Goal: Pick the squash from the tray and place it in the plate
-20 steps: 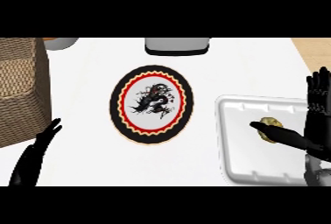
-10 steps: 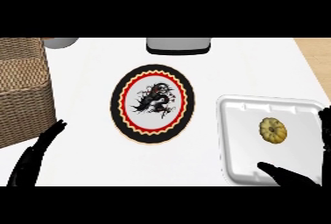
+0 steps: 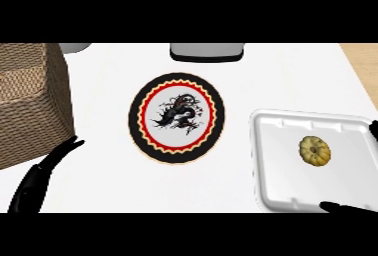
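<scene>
A small yellow ribbed squash (image 3: 315,150) lies in the white tray (image 3: 275,150) at the right of the counter. A round plate (image 3: 176,117) with a black scalloped rim, a red ring and a dark dragon figure sits in the middle, with nothing on it. Only bits of my right hand (image 3: 348,208) show at the right edge and at the lower right, a finger over the tray's near rim and apart from the squash. At the lower left my left hand (image 3: 40,179) rests open, its fingers straight and pointing up toward the basket.
A tall wicker basket (image 3: 28,100) stands at the left edge. A grey container (image 3: 207,50) sits at the back centre and another grey object (image 3: 76,47) at the back left. The counter's right edge (image 3: 362,70) runs diagonally at the upper right.
My right hand has drawn back from over the tray toward the lower right edge, uncovering the squash. The view has shifted slightly. The left hand has stayed put.
</scene>
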Controlling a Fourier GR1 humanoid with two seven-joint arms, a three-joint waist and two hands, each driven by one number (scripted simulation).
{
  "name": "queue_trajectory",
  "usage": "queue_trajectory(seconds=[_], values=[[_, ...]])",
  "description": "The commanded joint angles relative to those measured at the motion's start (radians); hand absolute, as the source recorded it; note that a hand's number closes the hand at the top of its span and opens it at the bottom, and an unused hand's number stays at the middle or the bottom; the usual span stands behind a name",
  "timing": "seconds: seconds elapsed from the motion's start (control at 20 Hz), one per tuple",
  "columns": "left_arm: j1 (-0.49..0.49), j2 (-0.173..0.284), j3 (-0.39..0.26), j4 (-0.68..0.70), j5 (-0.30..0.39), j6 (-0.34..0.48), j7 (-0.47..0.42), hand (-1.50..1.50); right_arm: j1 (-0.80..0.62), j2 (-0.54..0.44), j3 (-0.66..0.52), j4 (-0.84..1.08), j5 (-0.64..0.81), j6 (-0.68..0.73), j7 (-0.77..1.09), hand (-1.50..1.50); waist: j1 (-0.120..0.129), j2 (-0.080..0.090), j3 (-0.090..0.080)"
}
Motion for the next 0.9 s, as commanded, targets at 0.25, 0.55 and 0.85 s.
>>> queue_trajectory(seconds=[0.25, 0.55, 0.85], values=[[-0.088, 0.008, 0.052, -0.016, 0.011, -0.014, 0.010, 0.00, -0.207, -0.108, 0.044, -0.002, 0.057, 0.258, 0.456, -1.50, 0.019, 0.000, 0.007], [-0.077, -0.020, 0.031, -0.010, -0.042, 0.009, 0.012, 0.00, -0.375, -0.070, 0.101, 0.201, 0.053, 0.421, 0.497, -1.50, 0.024, 0.002, 0.008], [-0.072, -0.037, 0.053, -0.014, -0.040, -0.012, 0.021, 0.00, -0.397, -0.073, 0.081, 0.291, 0.057, 0.561, 0.444, -1.50, 0.007, -0.002, 0.009]])
